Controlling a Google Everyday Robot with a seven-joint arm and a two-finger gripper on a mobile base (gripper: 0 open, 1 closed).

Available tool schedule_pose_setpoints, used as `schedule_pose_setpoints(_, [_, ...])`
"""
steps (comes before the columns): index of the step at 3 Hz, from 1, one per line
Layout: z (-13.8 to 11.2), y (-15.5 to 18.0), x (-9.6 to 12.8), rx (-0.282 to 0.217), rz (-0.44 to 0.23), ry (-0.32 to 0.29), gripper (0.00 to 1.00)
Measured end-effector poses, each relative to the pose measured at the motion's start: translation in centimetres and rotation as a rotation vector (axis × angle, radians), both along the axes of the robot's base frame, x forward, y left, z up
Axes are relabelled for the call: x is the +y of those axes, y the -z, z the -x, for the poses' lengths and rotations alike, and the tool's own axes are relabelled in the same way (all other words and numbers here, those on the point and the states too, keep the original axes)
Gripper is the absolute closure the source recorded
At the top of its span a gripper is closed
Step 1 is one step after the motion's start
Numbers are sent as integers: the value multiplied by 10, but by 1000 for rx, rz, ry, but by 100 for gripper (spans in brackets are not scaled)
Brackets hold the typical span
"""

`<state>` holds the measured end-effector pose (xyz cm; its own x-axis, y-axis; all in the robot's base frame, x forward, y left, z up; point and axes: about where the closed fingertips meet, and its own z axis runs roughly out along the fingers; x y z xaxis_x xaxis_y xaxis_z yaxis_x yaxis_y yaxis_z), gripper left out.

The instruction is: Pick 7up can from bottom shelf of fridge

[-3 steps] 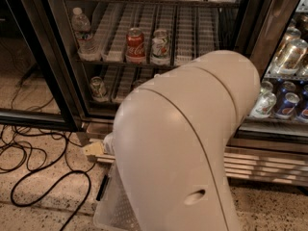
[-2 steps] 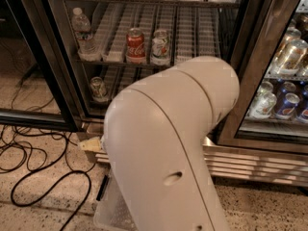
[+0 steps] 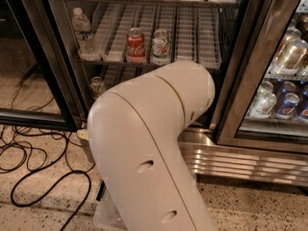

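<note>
The 7up can [image 3: 97, 86], dull green and silvery, stands at the left end of the bottom shelf [image 3: 115, 75] inside the fridge [image 3: 231, 160], whose door is open. My pale arm housing [image 3: 154, 143] fills the middle of the view and reaches toward the lower shelf, covering most of it. The gripper is hidden behind the arm, somewhere near the bottom shelf below the can, so it does not show.
On the rack above stand a red cola can [image 3: 136, 45], a white-and-green can [image 3: 161, 46] and a water bottle [image 3: 83, 33]. The open glass door [image 3: 33, 81] is at the left. A closed cooler door [image 3: 284, 95] with cans is at the right. Black cables [image 3: 33, 172] lie on the floor.
The arm housing has swung to the left and now covers more of the bottom shelf's middle. The cans and bottle have not moved.
</note>
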<state>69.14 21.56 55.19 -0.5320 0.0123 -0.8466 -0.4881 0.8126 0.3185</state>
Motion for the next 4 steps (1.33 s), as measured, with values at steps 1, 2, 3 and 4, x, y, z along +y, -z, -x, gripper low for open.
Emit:
schedule_pose_setpoints(1, [-1,0,-1,5,-3,9,0])
schedule_pose_setpoints(2, [-8,-2,9,-22,-40,3,0])
schedule_pose_setpoints(3, [-25,-9,22,-91,-56,19,0])
schedule_pose_setpoints(4, [-39,-14,31,-160,-43,35,0])
